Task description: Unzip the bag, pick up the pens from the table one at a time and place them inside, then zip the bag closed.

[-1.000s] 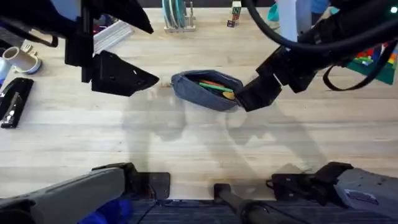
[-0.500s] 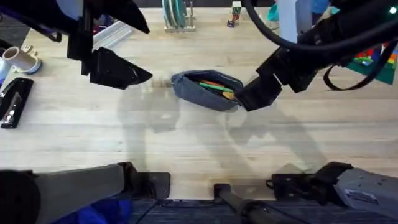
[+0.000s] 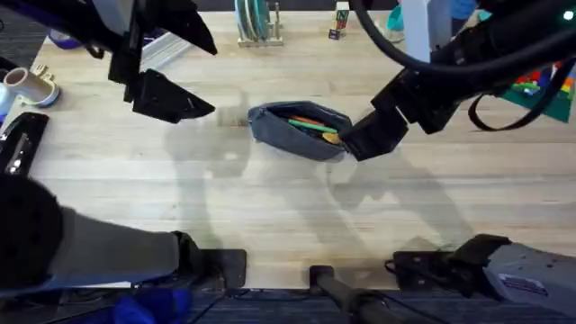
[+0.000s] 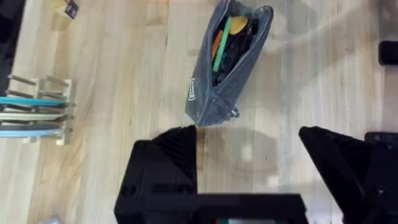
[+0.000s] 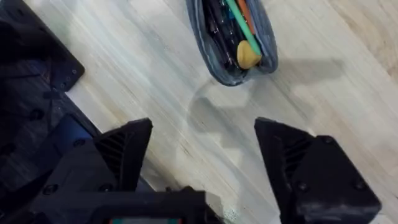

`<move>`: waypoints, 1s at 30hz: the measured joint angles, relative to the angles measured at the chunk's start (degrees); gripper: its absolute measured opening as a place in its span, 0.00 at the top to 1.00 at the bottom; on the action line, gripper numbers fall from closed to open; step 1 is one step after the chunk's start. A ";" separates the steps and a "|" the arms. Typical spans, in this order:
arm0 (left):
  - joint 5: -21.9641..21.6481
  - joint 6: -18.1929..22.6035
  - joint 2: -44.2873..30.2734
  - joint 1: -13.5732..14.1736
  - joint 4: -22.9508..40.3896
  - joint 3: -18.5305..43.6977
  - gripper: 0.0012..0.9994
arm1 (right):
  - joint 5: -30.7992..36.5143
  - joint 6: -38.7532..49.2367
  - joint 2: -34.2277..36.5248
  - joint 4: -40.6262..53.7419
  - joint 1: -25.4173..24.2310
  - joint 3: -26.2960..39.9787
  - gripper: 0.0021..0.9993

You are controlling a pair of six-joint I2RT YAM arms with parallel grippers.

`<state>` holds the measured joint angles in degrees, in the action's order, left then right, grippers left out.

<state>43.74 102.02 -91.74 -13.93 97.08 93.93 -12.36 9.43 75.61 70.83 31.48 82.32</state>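
The grey-blue bag lies unzipped at the middle of the table. The green pen and the orange pen rest inside its open mouth. My left gripper hovers a little to the bag's left, apart from it. In the left wrist view the gripper is open over bare wood, just short of the bag and its zipper pull. My right gripper sits at the bag's right end. In the right wrist view it is open and empty, near the bag.
A rack of blue plates stands at the far edge behind the bag. A black stapler and white cups lie at the left. Small blocks and colourful items are at the back right.
My left gripper has drifted a little left and lower, away from the bag. The bag, the pens and the right gripper have stayed put.
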 joint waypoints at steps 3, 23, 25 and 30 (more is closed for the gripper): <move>0.12 1.84 -2.77 0.00 0.00 -0.02 0.00 | 0.17 0.00 0.00 0.02 0.00 0.00 0.00; 4.56 15.98 -6.05 -1.43 -7.91 -16.72 0.01 | 0.39 0.00 0.00 -0.02 0.00 0.00 0.00; 5.20 15.98 -7.13 -1.55 -8.39 -17.40 0.01 | 0.39 0.00 0.02 -0.02 0.00 0.00 0.00; 7.29 16.00 -11.42 -1.60 -10.03 -17.62 0.01 | 0.39 0.00 0.01 -0.04 0.00 0.00 0.00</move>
<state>51.03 118.02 -103.15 -15.53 87.04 76.31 -11.97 9.43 75.62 70.78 31.48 82.32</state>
